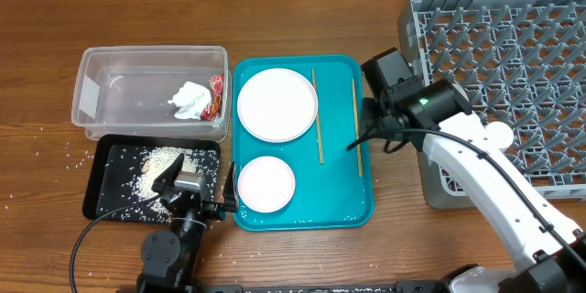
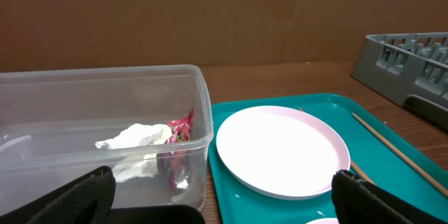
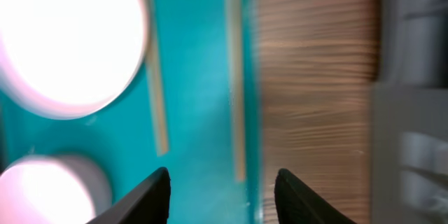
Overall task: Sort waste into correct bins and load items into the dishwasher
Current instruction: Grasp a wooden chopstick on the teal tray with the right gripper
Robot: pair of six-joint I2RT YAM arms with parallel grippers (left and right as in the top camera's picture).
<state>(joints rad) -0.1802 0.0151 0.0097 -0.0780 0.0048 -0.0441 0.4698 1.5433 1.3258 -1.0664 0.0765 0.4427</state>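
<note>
Spread black fingers [image 2: 84,196] frame the left wrist view: the left gripper [image 2: 224,182] hangs wide apart and holds nothing, low over the right end of the black tray [image 1: 101,203], where rice crumbs [image 1: 160,160] lie scattered. Ahead of it and to its left sits the clear tub [image 2: 199,112], holding the paper napkin [image 2: 136,136] and foil wrapper [image 2: 180,127], so the rubbish looks sorted. Ahead to its right, the teal tray [image 1: 343,206] carries a large plate [image 1: 276,103], a smaller white dish [image 1: 265,183] and two chopsticks [image 1: 318,119]. The right gripper [image 3: 222,178], fingers apart, straddles the right-hand chopstick [image 3: 238,112], probably lined up to pinch it. Beyond its right finger stands the dish rack [image 1: 494,46], with a white dish visible in it.
</note>
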